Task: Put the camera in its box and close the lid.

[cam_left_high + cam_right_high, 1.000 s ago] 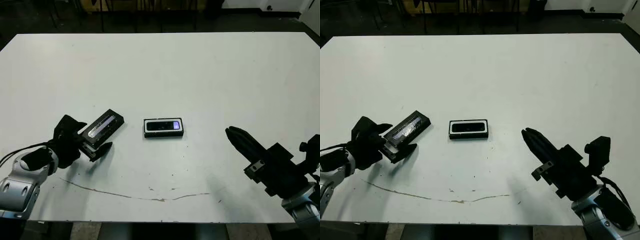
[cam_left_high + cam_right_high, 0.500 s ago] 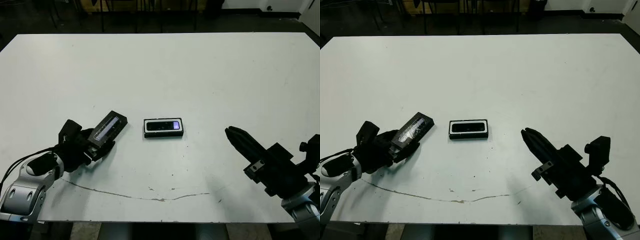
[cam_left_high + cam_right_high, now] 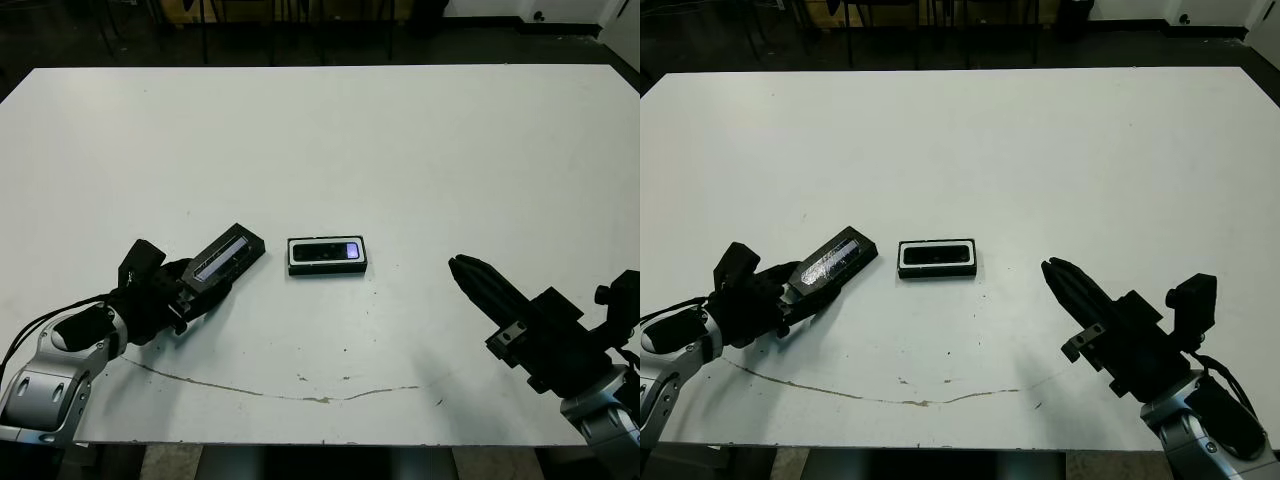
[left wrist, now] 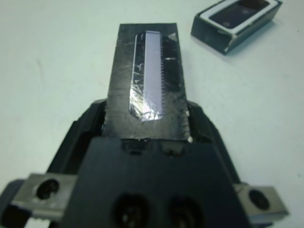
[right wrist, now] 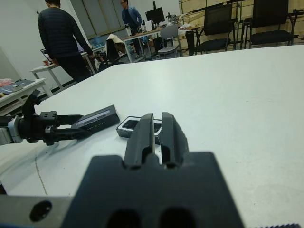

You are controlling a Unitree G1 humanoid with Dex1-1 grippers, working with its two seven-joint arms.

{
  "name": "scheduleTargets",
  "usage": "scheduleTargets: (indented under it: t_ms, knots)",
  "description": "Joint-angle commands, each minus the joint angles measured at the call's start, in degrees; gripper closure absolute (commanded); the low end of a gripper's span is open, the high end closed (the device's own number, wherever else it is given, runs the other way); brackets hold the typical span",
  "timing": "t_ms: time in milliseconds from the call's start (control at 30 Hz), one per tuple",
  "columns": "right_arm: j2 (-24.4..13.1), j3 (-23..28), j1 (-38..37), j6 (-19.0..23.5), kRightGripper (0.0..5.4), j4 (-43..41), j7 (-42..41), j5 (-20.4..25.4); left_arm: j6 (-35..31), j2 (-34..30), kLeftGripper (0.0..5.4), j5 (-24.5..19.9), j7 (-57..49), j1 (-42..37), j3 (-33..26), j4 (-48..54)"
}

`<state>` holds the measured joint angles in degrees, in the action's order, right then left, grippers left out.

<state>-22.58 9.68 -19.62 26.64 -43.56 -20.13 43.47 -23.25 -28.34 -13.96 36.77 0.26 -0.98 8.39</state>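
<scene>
While the left tool (image 3: 190,290) is clamped on the near end of the lid (image 3: 228,257), the lid's far end points toward the box (image 3: 327,255) — its silvery strip faces upward, and in the left wrist view the black fingers (image 4: 197,124) press against both of its long sides. Still resting on the tabletop (image 3: 330,140), the lid's free end lies just to the left of the box and apart from it. Inside the box lies the camera (image 3: 329,250), its bluish-purple patch at the end away from the lid; the box's white lining shows around it and the top is uncovered. Well to the right of the box, the right tool (image 3: 468,274) hovers above the tabletop with its two fingers (image 5: 143,133) pressed together, empty — pointing toward the box. A thin brownish line (image 3: 270,391) runs across the tabletop nearer the robot than the box.
</scene>
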Motion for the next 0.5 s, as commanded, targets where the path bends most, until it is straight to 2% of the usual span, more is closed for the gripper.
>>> scheduleTargets:
  t_ms: [33,67,167,233,333,500]
  knots:
    - [1.1,-1.4,-0.9,-2.6,5.40,5.9,-0.8,-4.4,0.2,-0.9,2.65,-0.8,0.4,-2.1,-1.4,-0.3]
    - [1.2,-2.0,-0.7,-4.7,5.40,8.6,-2.0,-6.5,0.1,-1.1,2.65,-1.0,0.6,-2.9,-1.6,-0.4]
    - [1.5,-3.4,1.2,-14.4,5.40,19.5,-7.4,-13.6,0.7,-2.1,2.65,-1.4,2.7,-6.4,-1.8,-2.2]
    - [1.7,-3.7,1.9,-17.2,5.40,21.9,-8.6,-15.7,1.8,-3.1,2.65,-1.4,5.5,-9.7,-1.3,-5.0]
    - [1.7,-3.4,1.9,-17.8,5.40,20.7,-8.3,-17.0,3.9,-4.2,2.65,-1.1,9.8,-14.9,-0.1,-10.1]
    - [1.1,-2.7,2.0,-12.4,5.40,16.2,-5.6,-16.3,8.7,-4.5,2.65,-0.2,18.6,-24.3,3.4,-21.5]
